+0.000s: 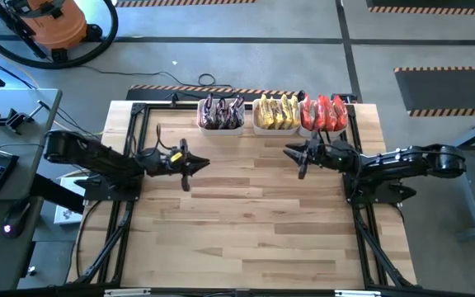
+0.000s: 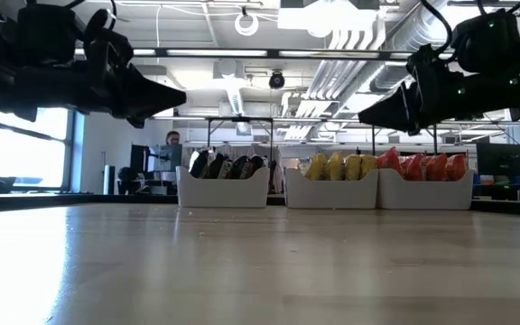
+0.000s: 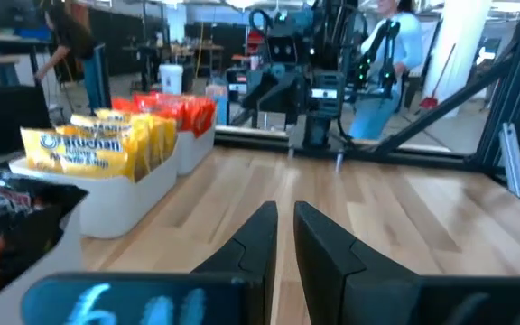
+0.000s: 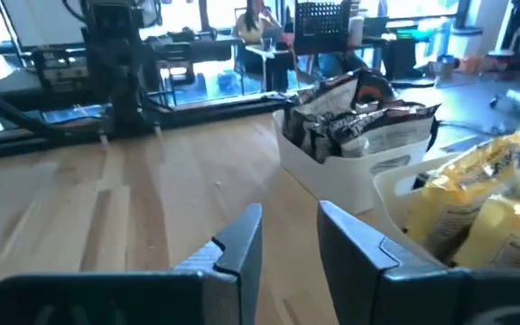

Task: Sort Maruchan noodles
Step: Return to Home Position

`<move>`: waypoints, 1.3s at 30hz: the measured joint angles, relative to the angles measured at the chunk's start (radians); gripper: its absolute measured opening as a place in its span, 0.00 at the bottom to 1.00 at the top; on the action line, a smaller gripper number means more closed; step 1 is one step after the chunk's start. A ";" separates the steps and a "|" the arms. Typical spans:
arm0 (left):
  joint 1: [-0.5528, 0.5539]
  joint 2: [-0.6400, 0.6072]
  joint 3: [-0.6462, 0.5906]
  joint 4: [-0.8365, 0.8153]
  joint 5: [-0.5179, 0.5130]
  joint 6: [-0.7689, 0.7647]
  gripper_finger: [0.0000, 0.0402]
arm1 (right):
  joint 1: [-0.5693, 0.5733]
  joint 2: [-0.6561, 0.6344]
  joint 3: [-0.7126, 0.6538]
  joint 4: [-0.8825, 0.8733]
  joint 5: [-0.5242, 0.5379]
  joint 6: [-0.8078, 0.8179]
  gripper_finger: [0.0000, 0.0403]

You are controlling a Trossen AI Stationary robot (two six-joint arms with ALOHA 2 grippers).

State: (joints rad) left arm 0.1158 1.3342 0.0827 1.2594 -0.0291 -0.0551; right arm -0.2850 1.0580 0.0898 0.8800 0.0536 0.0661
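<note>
High view: we see the near table [image 1: 246, 239] bare, with no packet loose. Mid-table, left hand [image 1: 198, 162] and right hand [image 1: 292, 153] hover empty, fingers narrowly parted. At the far edge, the Maruchan noodles [image 1: 275, 113] fill three white bins [image 1: 221, 128] by colour; sorting looks finished.

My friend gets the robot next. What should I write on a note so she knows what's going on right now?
Left gripper: open just a crack, empty, above the table, left of centre.
Right gripper: open, empty, above the table, right of centre.
Noodles: dark packets in the left white bin, yellow packets in the middle bin, red packets in the right bin, all at the far edge.
Done: no loose packet shows on the table.
Left: probably just parking both arms.
</note>
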 joint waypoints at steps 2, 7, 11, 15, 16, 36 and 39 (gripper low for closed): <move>0.000 -0.048 -0.005 -0.042 0.001 0.008 0.09 | 0.005 0.000 0.000 0.003 0.004 -0.039 0.23; 0.002 -0.162 -0.005 -0.172 0.000 0.034 0.09 | 0.004 0.000 0.000 -0.055 0.007 -0.097 0.23; 0.004 -0.252 -0.005 -0.257 0.000 0.040 0.09 | 0.004 0.000 0.000 -0.100 0.007 -0.049 0.23; 0.031 -0.339 -0.005 -0.323 0.010 0.042 0.09 | 0.004 0.000 0.000 -0.100 0.007 0.067 0.23; 0.042 -0.362 -0.005 -0.346 0.029 0.043 0.09 | 0.004 0.000 0.000 -0.100 0.007 0.098 0.23; 0.214 -0.663 -0.005 -0.639 0.158 0.066 0.09 | 0.037 -0.039 -0.046 -0.040 -0.047 -0.011 0.00; 0.233 -0.687 -0.005 -0.674 0.158 0.073 0.09 | 0.038 -0.107 -0.080 -0.041 -0.047 -0.004 0.00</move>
State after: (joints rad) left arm 0.3484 0.6475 0.0773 0.5856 0.1284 0.0179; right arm -0.2474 0.9511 0.0096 0.8389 0.0061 0.0616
